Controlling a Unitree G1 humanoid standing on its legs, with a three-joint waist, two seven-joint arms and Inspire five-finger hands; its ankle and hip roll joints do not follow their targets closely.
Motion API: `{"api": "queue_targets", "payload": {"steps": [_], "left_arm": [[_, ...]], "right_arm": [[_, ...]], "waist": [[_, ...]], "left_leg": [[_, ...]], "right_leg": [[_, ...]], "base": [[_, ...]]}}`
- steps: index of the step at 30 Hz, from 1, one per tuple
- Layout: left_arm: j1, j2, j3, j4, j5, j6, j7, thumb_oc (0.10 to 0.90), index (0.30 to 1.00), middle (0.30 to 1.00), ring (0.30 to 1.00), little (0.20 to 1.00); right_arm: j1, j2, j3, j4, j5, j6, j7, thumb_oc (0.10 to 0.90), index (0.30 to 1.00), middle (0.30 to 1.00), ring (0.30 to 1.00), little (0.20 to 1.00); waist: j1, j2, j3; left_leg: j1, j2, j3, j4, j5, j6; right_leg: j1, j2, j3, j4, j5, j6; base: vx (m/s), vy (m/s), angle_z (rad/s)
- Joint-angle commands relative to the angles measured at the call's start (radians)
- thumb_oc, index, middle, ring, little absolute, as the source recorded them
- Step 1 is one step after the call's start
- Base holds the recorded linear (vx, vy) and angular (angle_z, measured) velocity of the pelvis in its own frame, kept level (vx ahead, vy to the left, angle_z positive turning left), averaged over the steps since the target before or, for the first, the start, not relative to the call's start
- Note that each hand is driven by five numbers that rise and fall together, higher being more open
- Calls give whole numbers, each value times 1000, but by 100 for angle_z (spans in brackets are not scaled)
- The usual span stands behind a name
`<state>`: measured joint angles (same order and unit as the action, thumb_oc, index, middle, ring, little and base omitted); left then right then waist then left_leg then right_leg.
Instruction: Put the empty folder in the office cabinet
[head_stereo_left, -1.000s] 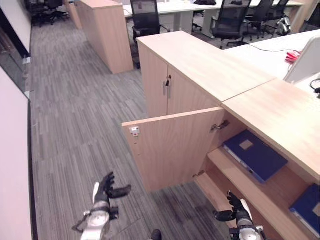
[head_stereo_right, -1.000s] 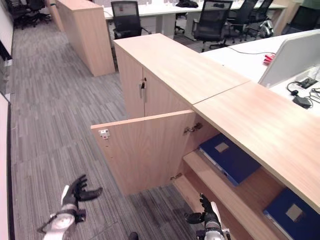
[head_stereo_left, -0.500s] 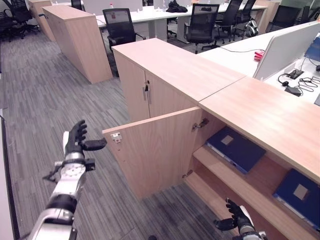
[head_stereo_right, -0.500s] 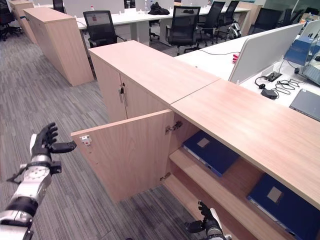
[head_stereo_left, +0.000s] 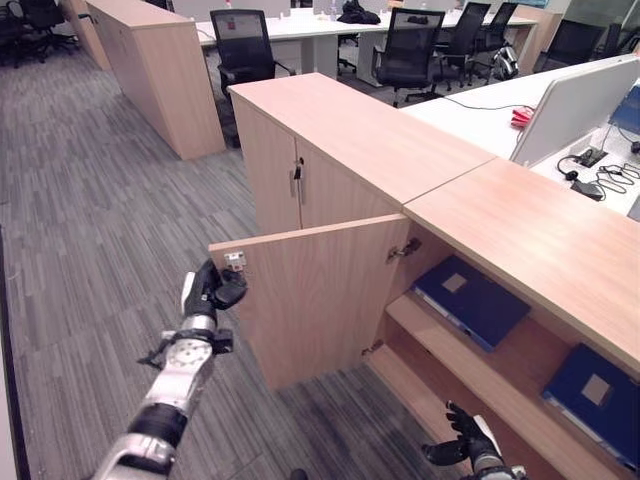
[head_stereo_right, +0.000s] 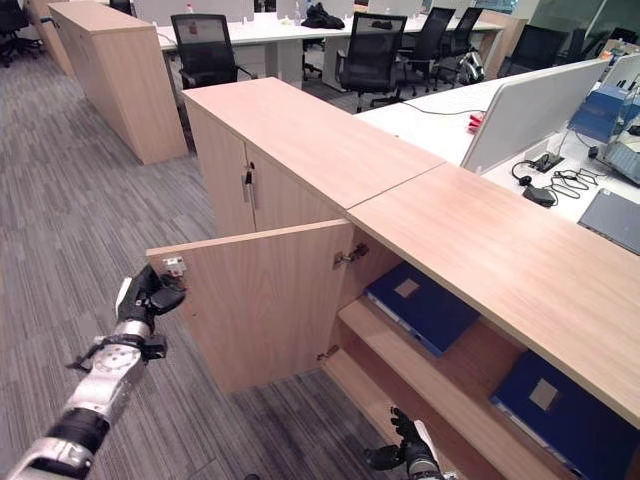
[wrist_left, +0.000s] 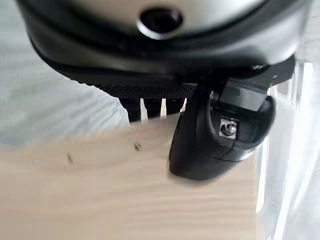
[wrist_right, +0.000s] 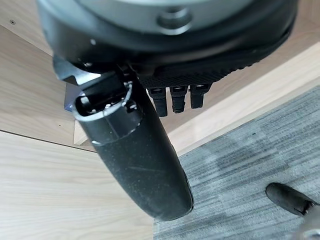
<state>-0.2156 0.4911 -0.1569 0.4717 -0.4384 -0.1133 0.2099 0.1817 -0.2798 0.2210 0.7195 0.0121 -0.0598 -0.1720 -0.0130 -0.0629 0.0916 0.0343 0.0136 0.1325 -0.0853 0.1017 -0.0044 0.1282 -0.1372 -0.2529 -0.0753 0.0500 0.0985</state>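
Observation:
The office cabinet (head_stereo_left: 520, 215) stands with its left door (head_stereo_left: 320, 300) swung wide. A blue folder (head_stereo_left: 470, 300) lies flat on the shelf inside, and a second blue folder (head_stereo_left: 592, 388) lies further right. My left hand (head_stereo_left: 205, 295) is at the door's free edge near the top corner. In the left wrist view its thumb (wrist_left: 215, 135) presses on the door's face (wrist_left: 100, 200) while the fingers reach behind the edge. My right hand (head_stereo_left: 465, 447) hangs low in front of the bottom shelf, open and holding nothing.
A closed cabinet (head_stereo_left: 300, 185) with metal handles adjoins on the left. Another wooden cabinet (head_stereo_left: 165, 75) stands far back left across the grey carpet. Office chairs (head_stereo_left: 245, 45) and white desks (head_stereo_left: 480, 100) lie behind.
My left hand has moved right from open air to the door's free edge. The right hand stays low. The camera has shifted slightly.

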Motion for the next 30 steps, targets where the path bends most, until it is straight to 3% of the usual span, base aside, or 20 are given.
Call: {"api": "queue_targets", "payload": {"steps": [1, 8, 16, 18, 20, 21, 26, 29, 30], "left_arm": [[-130, -56, -105, -137, 29, -86, -152, 800, 900, 900, 900, 900], [51, -65, -108, -298, -7, -70, -264, 800, 900, 900, 900, 900], [171, 26, -72, -416, -23, -67, -337, 800, 900, 900, 900, 900], [200, 31, -56, -433, -28, -64, -338, 800, 900, 900, 900, 900], [260, 48, -36, -475, -28, -58, -358, 800, 900, 900, 900, 900], [282, 57, -29, -492, -20, -56, -366, 800, 900, 900, 900, 900], [351, 68, -10, -508, 19, -52, -376, 800, 900, 900, 900, 900], [377, 41, -20, -500, 29, -46, -373, 800, 900, 900, 900, 900], [385, 32, -30, -496, 34, -44, -373, 800, 900, 900, 900, 900]], "right_arm": [[-93, -50, -36, -13, 13, -41, -23, 800, 900, 900, 900, 900], [-88, -31, -81, -7, 12, -36, -19, 800, 900, 900, 900, 900], [-122, -4, -104, -4, 35, -47, -23, 800, 900, 900, 900, 900], [-130, 3, -97, 0, 33, -48, -20, 800, 900, 900, 900, 900], [-150, 10, -87, 21, 22, -51, -17, 800, 900, 900, 900, 900], [-154, 11, -81, 34, 21, -54, -18, 800, 900, 900, 900, 900], [-190, 4, -73, 50, 17, -58, -19, 800, 900, 900, 900, 900], [-191, 4, -66, 48, 14, -56, -20, 800, 900, 900, 900, 900], [-182, 6, -69, 46, 26, -54, -17, 800, 900, 900, 900, 900]], "waist": [[-9, 44, 10], [2, 46, 27], [7, 53, 77], [19, 58, 88], [57, 82, 84], [62, 83, 83], [99, 84, 65], [99, 89, 53], [77, 98, 46]], "left_leg": [[85, 74, 5, 12, -125, -67], [81, 56, 28, 10, -137, -47], [32, 51, 97, 5, -131, -33], [23, 60, 123, 7, -127, -36], [2, 82, 187, 16, -113, -35], [3, 86, 207, 21, -114, -33], [-8, 88, 311, 48, -107, -22], [7, 98, 341, 68, -120, -35], [16, 111, 347, 74, -112, -47]], "right_leg": [[-25, -61, -6, 98, -79, 98], [-59, -86, 7, 126, -63, 114], [-166, -118, 12, 170, -7, 143], [-189, -146, -34, 194, 24, 146], [-169, -212, -221, 241, 15, 123], [-158, -224, -242, 273, 2, 124], [-108, -249, -311, 326, -13, 128], [-74, -221, -296, 270, -63, 132], [-60, -189, -260, 214, -86, 120]], "base": [[-8, 70, -1], [-13, 76, -11], [-90, 47, -17], [-120, -28, -55], [-176, 1, -83], [-107, 16, -94], [-63, 7, -58], [13, -126, -72], [23, -104, -61]]}}
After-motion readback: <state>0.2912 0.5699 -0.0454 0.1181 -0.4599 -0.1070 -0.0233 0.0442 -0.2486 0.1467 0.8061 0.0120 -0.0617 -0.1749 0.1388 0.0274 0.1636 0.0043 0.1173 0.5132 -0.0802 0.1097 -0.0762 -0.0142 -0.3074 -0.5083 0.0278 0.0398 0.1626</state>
